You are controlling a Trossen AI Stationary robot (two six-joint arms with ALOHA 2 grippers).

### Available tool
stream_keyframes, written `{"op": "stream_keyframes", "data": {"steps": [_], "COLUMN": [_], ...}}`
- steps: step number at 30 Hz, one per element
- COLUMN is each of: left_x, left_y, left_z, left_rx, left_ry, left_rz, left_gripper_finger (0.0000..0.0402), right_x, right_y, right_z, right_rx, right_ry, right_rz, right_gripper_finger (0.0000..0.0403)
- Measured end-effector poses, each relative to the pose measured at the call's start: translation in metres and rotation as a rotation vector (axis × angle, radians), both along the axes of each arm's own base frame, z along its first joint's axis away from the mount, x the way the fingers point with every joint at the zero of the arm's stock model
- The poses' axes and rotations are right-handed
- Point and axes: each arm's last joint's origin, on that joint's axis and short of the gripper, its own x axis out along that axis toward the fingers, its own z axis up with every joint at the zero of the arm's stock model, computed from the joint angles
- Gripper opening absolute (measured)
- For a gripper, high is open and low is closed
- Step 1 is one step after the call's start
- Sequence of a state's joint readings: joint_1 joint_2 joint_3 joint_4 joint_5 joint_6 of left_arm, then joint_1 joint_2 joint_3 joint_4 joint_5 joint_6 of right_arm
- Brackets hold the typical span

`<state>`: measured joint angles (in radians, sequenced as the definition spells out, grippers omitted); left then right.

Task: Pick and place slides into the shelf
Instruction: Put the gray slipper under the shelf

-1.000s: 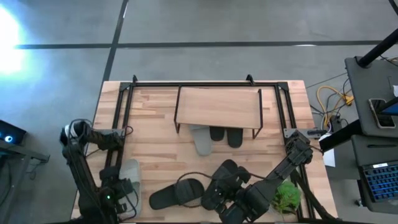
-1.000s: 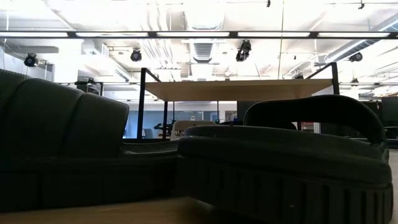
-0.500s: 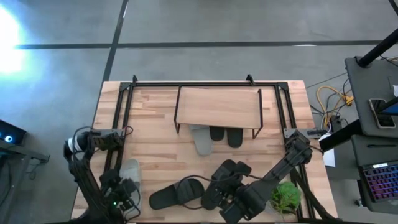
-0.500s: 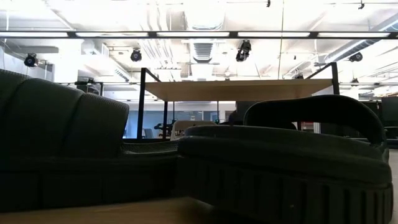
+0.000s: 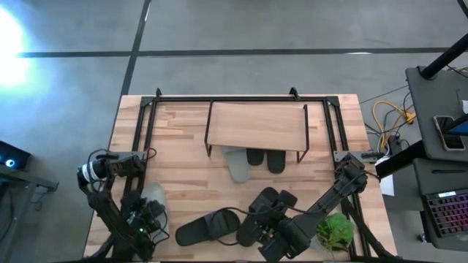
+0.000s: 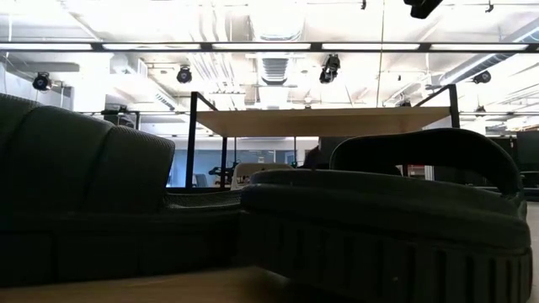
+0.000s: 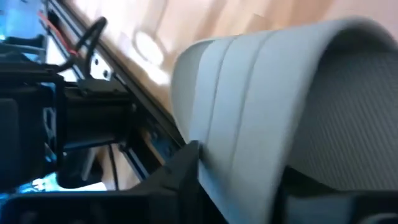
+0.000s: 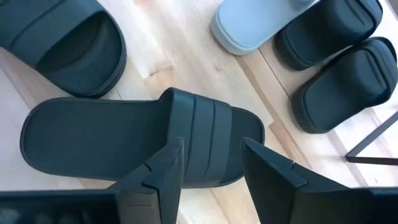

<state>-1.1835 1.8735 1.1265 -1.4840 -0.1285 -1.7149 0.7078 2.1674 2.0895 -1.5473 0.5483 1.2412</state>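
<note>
A light grey slide (image 5: pixel 153 199) lies near the table's near left corner. My left gripper (image 5: pixel 144 217) is low over it, and the slide's wide strap (image 7: pixel 261 112) fills the left wrist view. My right gripper (image 8: pixel 214 171) hangs open over the strap of a black slide (image 8: pixel 143 140) at the near middle, touching nothing. A second black slide (image 5: pixel 207 227) lies flat just left of it. The shelf (image 5: pixel 256 124) stands at the far middle. Under it rest one grey slide (image 5: pixel 238 166) and two black ones (image 5: pixel 254 156).
Black metal rails (image 5: pixel 146 131) run along the table's left, far and right sides. A green leafy thing (image 5: pixel 335 230) sits at the near right corner. Bare wood shows between the shelf and the near slides. In the low view, black slides (image 6: pixel 379 227) block most of the table.
My left gripper has sunk toward the light grey slide and tipped further down. My right gripper has stayed over the black slide. The light grey slide has shifted slightly; no other slide has visibly moved.
</note>
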Motion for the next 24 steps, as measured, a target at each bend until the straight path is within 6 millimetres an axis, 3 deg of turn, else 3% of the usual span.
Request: {"op": "stream_keyframes", "data": {"steps": [3,5,10,16,19,24], "left_x": [-0.001,-0.001,0.003,0.017,0.031,0.070], "left_y": [0.007,0.011,0.020,0.040,0.055,0.074], "left_z": [-0.006,-0.008,-0.003,0.038,0.055,0.063], "left_rx": [0.033,0.040,0.074,0.077,0.052,-0.010], "left_ry": [0.000,-0.007,-0.052,-0.254,-0.297,-0.310], "left_rz": [-0.003,0.000,-0.033,-0.233,-0.351,-0.520], "left_gripper_finger": [0.0026,0.0010,0.0003,0.0002,0.0001,0.0001], "right_x": [0.000,-0.001,-0.005,-0.012,-0.015,-0.016], "right_y": [0.000,-0.002,-0.008,-0.023,-0.032,-0.045], "right_z": [0.000,0.002,0.017,0.047,0.058,0.068], "right_rx": [-0.002,-0.008,-0.008,-0.003,0.006,-0.004], "right_ry": [-0.025,-0.042,-0.210,-0.397,-0.424,-0.461], "right_rz": [-0.036,-0.072,-0.194,-0.274,-0.290,-0.312], "right_gripper_finger": [0.0138,0.0127,0.0097,0.0063,0.0053,0.0047]}}
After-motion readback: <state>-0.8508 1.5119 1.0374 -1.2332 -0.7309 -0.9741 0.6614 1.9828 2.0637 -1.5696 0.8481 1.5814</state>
